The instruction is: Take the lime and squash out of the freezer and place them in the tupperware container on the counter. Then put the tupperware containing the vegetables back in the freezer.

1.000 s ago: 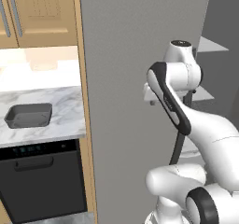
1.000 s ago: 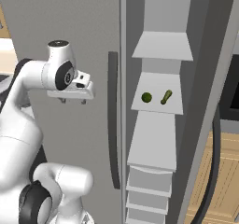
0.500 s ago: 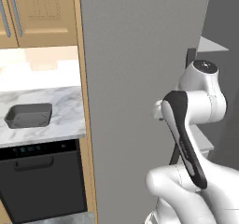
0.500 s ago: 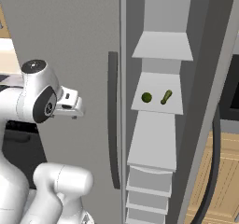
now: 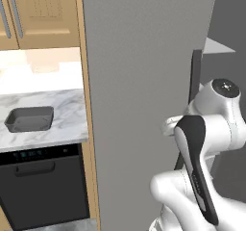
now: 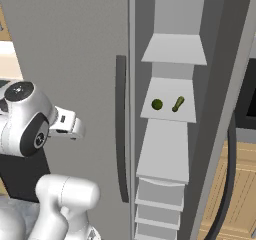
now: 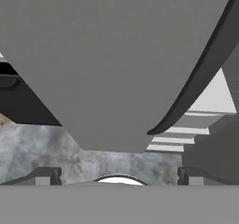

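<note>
The freezer stands with its flat grey door swung open and pale shelves showing inside. On a middle shelf lie the dark round lime and, just right of it, the longer, lighter squash. My gripper hangs left of the closed door's dark vertical handle, apart from it and well short of the shelves. In the hand view my gripper is open with nothing between its fingertips, facing the closed grey door. The tupperware container sits empty on the marble counter.
A black dishwasher sits under the counter, with tan wooden cabinets above it. The open door stands at the far right. Lower freezer drawers stack below the shelves. A dark door handle stands at the right.
My arm has dropped and the hand has moved down and left, away from the door handle. The jaws opened a touch wider. The lime and squash have not moved.
</note>
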